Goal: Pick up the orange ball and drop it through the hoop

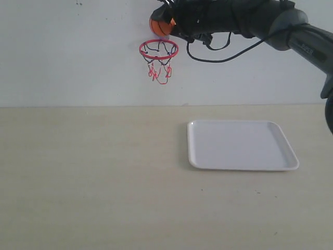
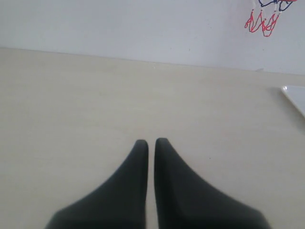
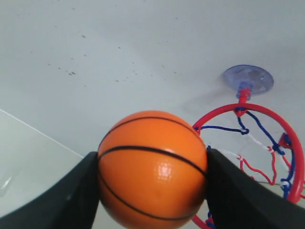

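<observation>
The right gripper (image 1: pixel 165 26) was up high by the far wall (image 1: pixel 67 52), its two dark fingers (image 3: pixel 71 200) pressed against opposite sides of the orange ball (image 1: pixel 159 26), clamping it firmly between them. The ball hung just above the hoop (image 1: pixel 159 57), roughly over the middle of the ring, with a thin gap showing between ball and rim in the exterior view. In the right wrist view the ball's black seam lines faced the camera, and the red ring lay just beyond it, joined to a clear greyish suction cup (image 3: pixel 249 78) stuck on the wall, with the string net (image 3: pixel 267 157) hanging from the rim. A black cable (image 1: pixel 223 56) drooped in a loop under the right arm. The left gripper (image 2: pixel 151 143) was low over the pale table (image 1: pixel 93 182), its fingertips drawn together with only a sliver between them and nothing held. A white tray (image 1: pixel 239 146) lay flat on the table to the right, well below the hoop and well apart from both grippers
</observation>
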